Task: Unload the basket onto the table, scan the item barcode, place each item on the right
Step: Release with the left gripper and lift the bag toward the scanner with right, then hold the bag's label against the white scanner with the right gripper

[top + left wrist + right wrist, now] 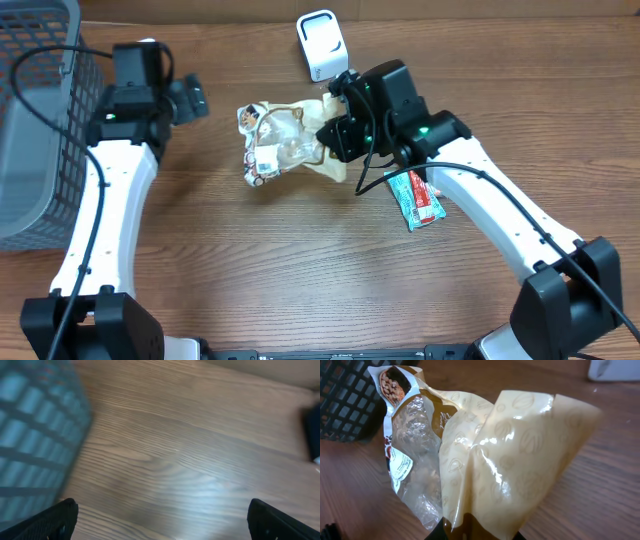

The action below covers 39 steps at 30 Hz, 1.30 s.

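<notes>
— Tan plastic snack bag (280,145): where's it sit vs the scanner (320,45)?

— Just on my side of the scanner & a bit to its left, over the wood table (300,260). It's crumpled, part clear, part tan. It's not touching the scanner; a strip of bare wood shows btwn them. Can't tell if the bag rests on the wood or hangs just off it.

— Right gripper?

— My right gripper (330,135) is pinching the bag at the end nearest the scanner. On my wrist cam the tan film comes up from btwn my fingers & fans out. The fingers themselves are mostly hidden under it.

— Barcode?

— There's a white label patch on the bag's end farthest from the scanner, but it's too small to read.

— Left side?

— My left gripper (192,100) is spread wide over bare wood, w/ the fingers (60,520) far apart at the frame corners. It's well left of the scanner, apart from the bag, & next to the grey basket (40,120), which sits farther left again.

— Anything else?

— A red & green packet (415,198) lies flat on the table, on my side of the scanner & to its right, partly under my right arm.
</notes>
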Each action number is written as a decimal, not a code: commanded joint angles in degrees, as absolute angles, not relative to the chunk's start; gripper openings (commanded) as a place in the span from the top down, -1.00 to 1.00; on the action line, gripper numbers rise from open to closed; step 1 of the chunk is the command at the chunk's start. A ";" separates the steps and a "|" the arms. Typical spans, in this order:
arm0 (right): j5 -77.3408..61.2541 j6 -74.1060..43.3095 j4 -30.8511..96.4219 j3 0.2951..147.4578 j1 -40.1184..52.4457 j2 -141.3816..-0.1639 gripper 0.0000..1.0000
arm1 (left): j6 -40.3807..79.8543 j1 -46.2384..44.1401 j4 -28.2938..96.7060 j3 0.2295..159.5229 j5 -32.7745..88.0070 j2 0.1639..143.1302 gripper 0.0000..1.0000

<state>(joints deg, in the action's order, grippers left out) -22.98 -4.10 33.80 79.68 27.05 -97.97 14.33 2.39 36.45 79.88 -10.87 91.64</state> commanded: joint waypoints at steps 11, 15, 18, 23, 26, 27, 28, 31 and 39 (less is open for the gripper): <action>-8.84 8.34 31.73 93.93 25.58 -95.74 0.93 | 12.40 6.39 37.89 80.42 -8.97 91.61 -0.99; 2.09 19.11 29.32 100.73 26.04 -95.79 0.93 | 12.40 6.39 37.89 80.42 -8.97 91.61 -1.00; 7.14 29.04 23.64 101.06 26.13 -95.96 0.93 | 12.38 6.39 37.89 80.42 -8.97 91.61 -1.00; 11.99 41.69 17.91 100.92 26.13 -99.02 0.93 | 12.40 6.39 37.89 80.42 -8.97 91.61 -0.99; 15.86 46.26 13.82 100.90 26.13 -102.76 0.93 | 12.40 6.39 37.89 80.42 -8.97 91.61 -0.99; 17.28 47.11 12.01 100.88 26.15 -104.27 0.92 | 12.40 6.39 37.89 80.42 -8.97 91.61 -1.00; 18.37 47.51 10.24 100.88 26.15 -105.56 0.93 | 12.38 6.39 37.89 80.42 -8.97 91.61 -1.00; 21.17 50.17 3.84 100.88 26.57 -110.06 0.93 | 12.40 6.39 37.89 80.42 -8.97 91.61 -1.00; 28.97 60.86 -19.25 100.88 28.77 -123.57 0.93 | 12.38 6.39 37.91 80.42 -8.97 91.61 -1.00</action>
